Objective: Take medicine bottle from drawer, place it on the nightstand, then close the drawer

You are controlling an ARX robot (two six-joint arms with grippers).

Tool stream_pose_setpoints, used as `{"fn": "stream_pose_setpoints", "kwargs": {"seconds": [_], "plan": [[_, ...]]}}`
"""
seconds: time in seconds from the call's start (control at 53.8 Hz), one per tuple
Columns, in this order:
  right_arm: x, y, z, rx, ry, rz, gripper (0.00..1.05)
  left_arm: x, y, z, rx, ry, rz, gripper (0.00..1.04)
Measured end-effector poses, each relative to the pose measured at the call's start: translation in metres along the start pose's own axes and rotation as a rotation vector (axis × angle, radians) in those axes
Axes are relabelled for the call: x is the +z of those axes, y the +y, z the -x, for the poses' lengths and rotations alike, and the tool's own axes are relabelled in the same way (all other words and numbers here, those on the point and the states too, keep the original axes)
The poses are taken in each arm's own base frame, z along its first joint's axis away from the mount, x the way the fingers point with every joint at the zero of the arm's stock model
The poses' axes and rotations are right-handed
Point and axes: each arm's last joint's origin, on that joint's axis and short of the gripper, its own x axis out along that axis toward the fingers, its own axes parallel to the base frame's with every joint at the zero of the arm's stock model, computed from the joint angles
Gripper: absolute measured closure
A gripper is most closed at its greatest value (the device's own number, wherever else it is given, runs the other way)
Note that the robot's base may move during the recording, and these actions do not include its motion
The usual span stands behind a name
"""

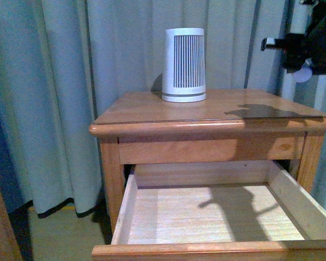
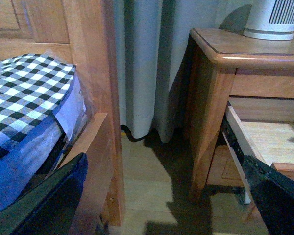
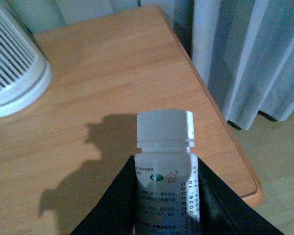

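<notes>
The small white medicine bottle point(image 3: 165, 147) stands cap-forward between the black fingers of my right gripper point(image 3: 165, 171), which is shut on its labelled body. It hangs in the air over the right part of the nightstand point(image 3: 112, 73) top and casts a shadow there. In the front view that gripper point(image 1: 306, 60) is high at the right, with the bottle's pale end point(image 1: 302, 74) showing under it. The drawer point(image 1: 217, 215) is pulled out, its pale inside bare. My left gripper point(image 2: 161, 215) is open and holds nothing, low beside the nightstand point(image 2: 210, 98), over the floor.
A large white slatted device point(image 1: 183, 65) stands at the back middle of the nightstand top. Grey curtains point(image 1: 54, 81) hang behind. In the left wrist view a wooden bed frame point(image 2: 90, 88) with a checked cloth point(image 2: 24, 93) is across a narrow floor gap from the nightstand.
</notes>
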Motion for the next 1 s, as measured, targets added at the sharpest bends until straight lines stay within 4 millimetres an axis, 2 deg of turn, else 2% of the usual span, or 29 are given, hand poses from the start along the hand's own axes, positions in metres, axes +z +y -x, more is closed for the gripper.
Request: {"fn": "stream_pose_setpoints", "kwargs": {"seconds": [0.13,0.428,0.669,0.762,0.818,0.874,0.911,1.004], "plan": [[-0.012,0.002,-0.034,-0.018,0.038,0.027,0.75,0.0,0.0,0.0,0.0,0.0,0.0,0.07],[-0.032,0.009,-0.07,-0.04,0.066,0.043,0.75,0.0,0.0,0.0,0.0,0.0,0.0,0.07],[-0.037,0.015,-0.078,-0.015,0.048,0.035,0.37,0.0,0.0,0.0,0.0,0.0,0.0,0.07],[-0.028,0.017,-0.069,0.008,0.0,0.012,0.21,0.0,0.0,0.0,0.0,0.0,0.0,0.07],[-0.024,0.018,-0.061,0.014,-0.023,0.007,0.14,0.0,0.0,0.0,0.0,0.0,0.0,0.07],[-0.015,0.015,-0.041,0.023,-0.064,-0.009,0.06,0.0,0.0,0.0,0.0,0.0,0.0,0.07],[-0.01,0.013,-0.028,0.017,-0.087,-0.012,0.06,0.0,0.0,0.0,0.0,0.0,0.0,0.07],[0.0,0.001,0.019,0.018,-0.13,-0.03,0.07,0.0,0.0,0.0,0.0,0.0,0.0,0.07]]}}
